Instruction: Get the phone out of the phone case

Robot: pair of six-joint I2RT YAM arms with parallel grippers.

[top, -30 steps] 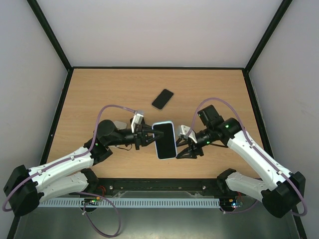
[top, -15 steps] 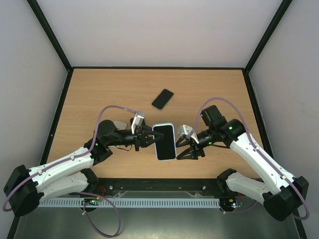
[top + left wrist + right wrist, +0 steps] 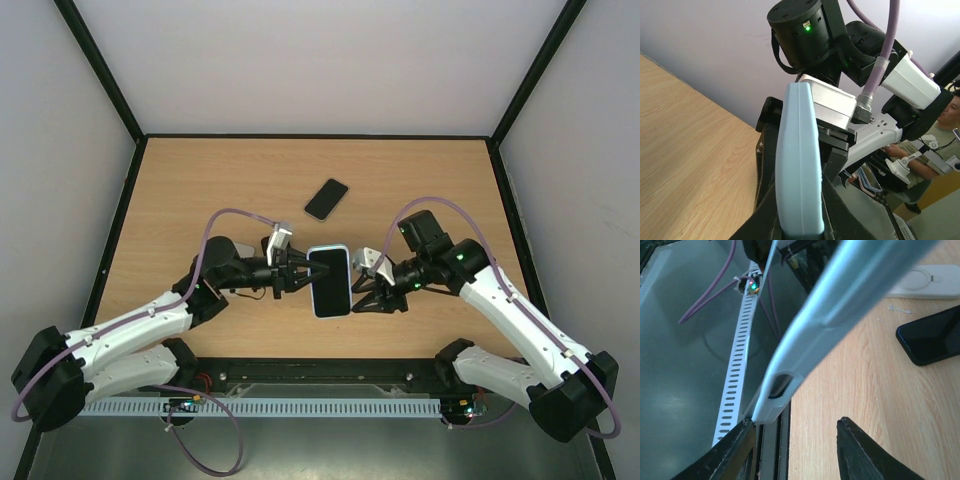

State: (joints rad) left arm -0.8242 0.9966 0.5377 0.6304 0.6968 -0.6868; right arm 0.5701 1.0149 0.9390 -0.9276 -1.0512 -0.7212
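The phone (image 3: 330, 281), black screen up, sits in a light-blue phone case (image 3: 800, 165) and is held above the table between the two arms. My left gripper (image 3: 298, 277) is shut on the case's left long edge. In the left wrist view the case stands edge-on between the black fingers (image 3: 765, 210) of the left gripper (image 3: 800, 205). My right gripper (image 3: 370, 290) is at the phone's right edge, open. In the right wrist view the case (image 3: 840, 305) runs diagonally. Its lower corner lies just above the left finger (image 3: 740, 450) of the right gripper (image 3: 797, 450), clear of the right finger.
A second black phone (image 3: 326, 199) lies flat on the wooden table (image 3: 200, 190) behind the held one, and another dark phone (image 3: 932, 337) shows in the right wrist view. Black frame rails (image 3: 120, 200) border the table. A slotted cable duct (image 3: 300, 407) runs along the near edge.
The right gripper has closed in on the phone's right edge and its jaws have narrowed. The left gripper keeps its grip, and the phone has shifted slightly.
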